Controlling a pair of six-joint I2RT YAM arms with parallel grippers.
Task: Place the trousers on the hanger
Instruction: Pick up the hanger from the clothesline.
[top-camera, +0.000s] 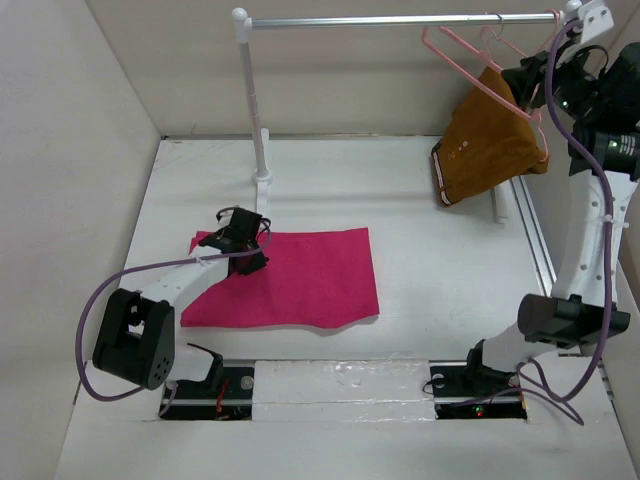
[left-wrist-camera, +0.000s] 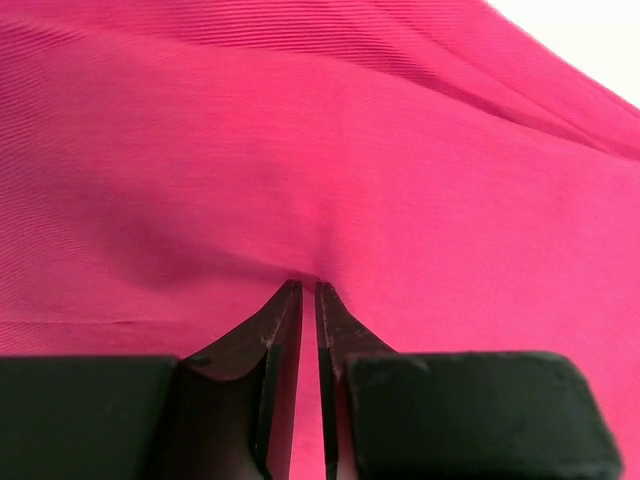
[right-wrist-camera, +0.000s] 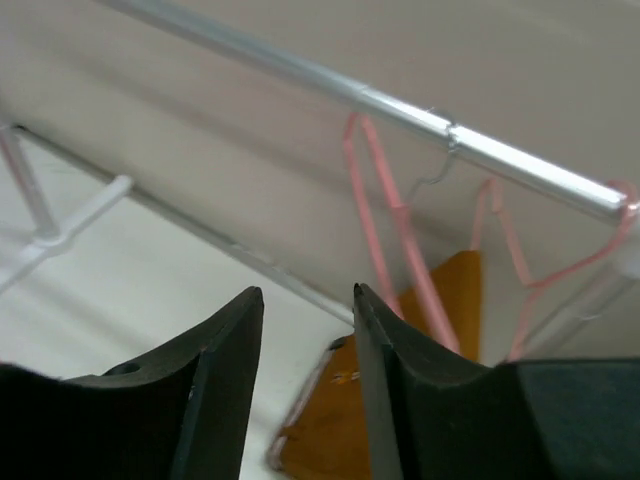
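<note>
The magenta trousers (top-camera: 295, 278) lie flat on the table, left of centre. My left gripper (top-camera: 243, 258) sits low on their upper left part. In the left wrist view it (left-wrist-camera: 308, 287) is slightly open at the trousers' cloth (left-wrist-camera: 320, 180). An empty pale-pink hanger (top-camera: 462, 52) hangs on the silver rail (top-camera: 400, 20) at the upper right. My right gripper (top-camera: 522, 88) is raised beside it, open and empty. In the right wrist view it (right-wrist-camera: 308, 292) faces the hanger (right-wrist-camera: 392, 215), which hangs a little right of it.
A mustard-brown garment (top-camera: 492, 140) hangs on another pink hanger (top-camera: 520, 70) at the rail's right end, close to my right gripper. The rail's white post (top-camera: 255, 100) stands behind the trousers. Side walls enclose the table.
</note>
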